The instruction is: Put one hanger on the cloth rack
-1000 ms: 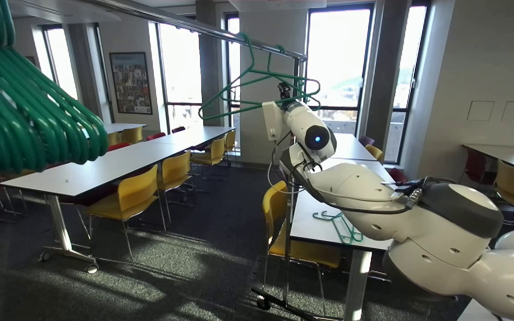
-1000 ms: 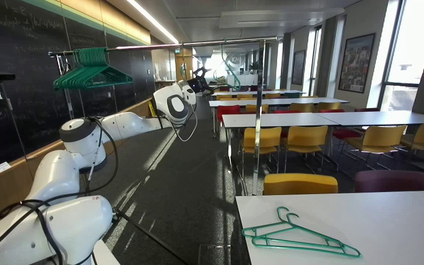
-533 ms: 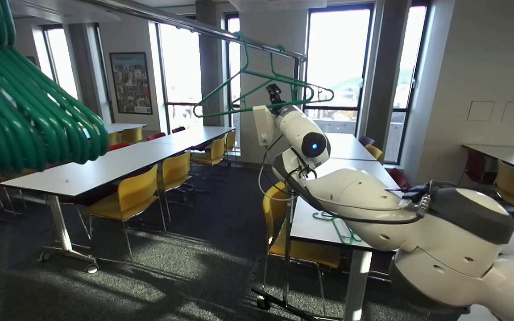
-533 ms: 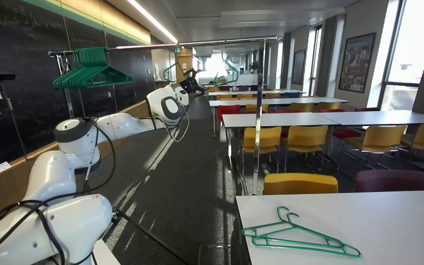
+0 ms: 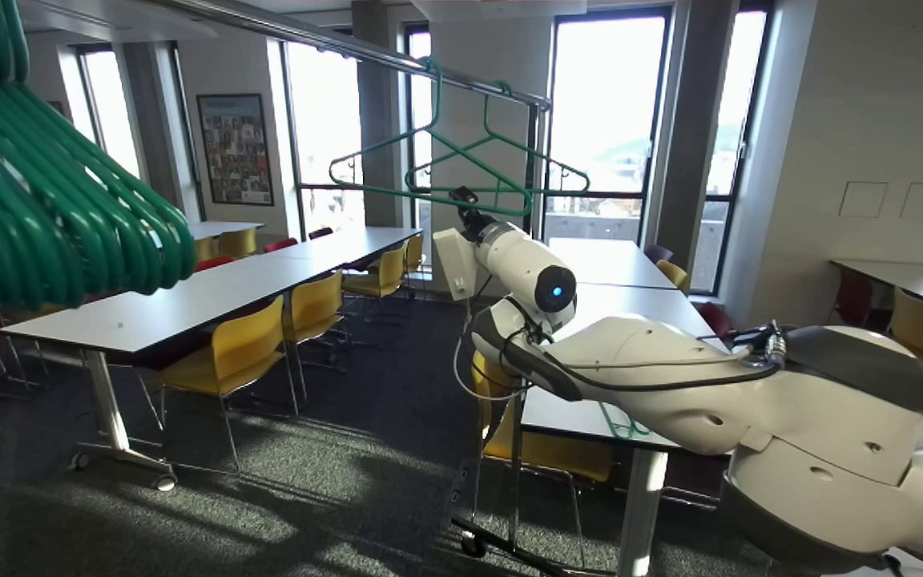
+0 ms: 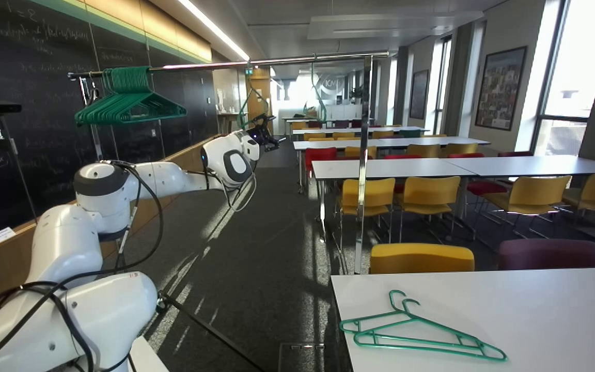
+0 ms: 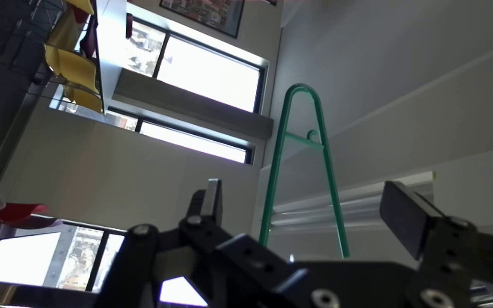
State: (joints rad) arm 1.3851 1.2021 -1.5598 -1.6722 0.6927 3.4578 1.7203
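End effector point(image 7: 304, 205) spread wide and gripping nothing, I worked remotely as one green hanger point(image 5: 430, 129) hung near it, contact unclear. I judged the hanger light, stiff and slick, apt to swing, best pinched at the neck below its hook, which looped over the bar of the cloth rack point(image 6: 363, 168).

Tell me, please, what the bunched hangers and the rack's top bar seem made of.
Bunched hangers: glossy green plastic, probably, from highlights along rounded tubing; coated metal isn't ruled out. Rack's top bar: likely metal, perhaps chromed, given its silvery sheen.
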